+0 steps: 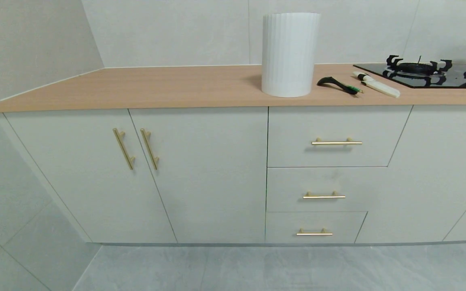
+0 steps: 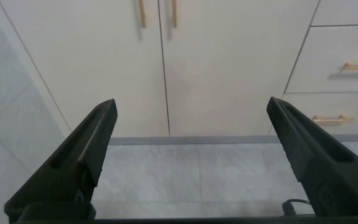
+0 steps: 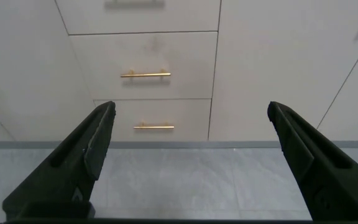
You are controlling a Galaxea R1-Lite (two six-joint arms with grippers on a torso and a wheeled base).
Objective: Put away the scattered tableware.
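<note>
One black utensil (image 1: 337, 84) and one white utensil (image 1: 378, 85) lie on the surface (image 1: 156, 87), just beside one white holder (image 1: 289, 54). Left hand (image 2: 191, 109) and right hand (image 3: 191, 109) both gape wide, low before three drawers (image 1: 330, 121)

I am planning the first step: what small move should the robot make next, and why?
Probably raise the right gripper toward the black curved-handled utensil on the wooden countertop. It and the left gripper hang open and empty, low before the cabinet fronts, while that utensil and the cream knife lie loose beside the tall white ribbed holder.
</note>
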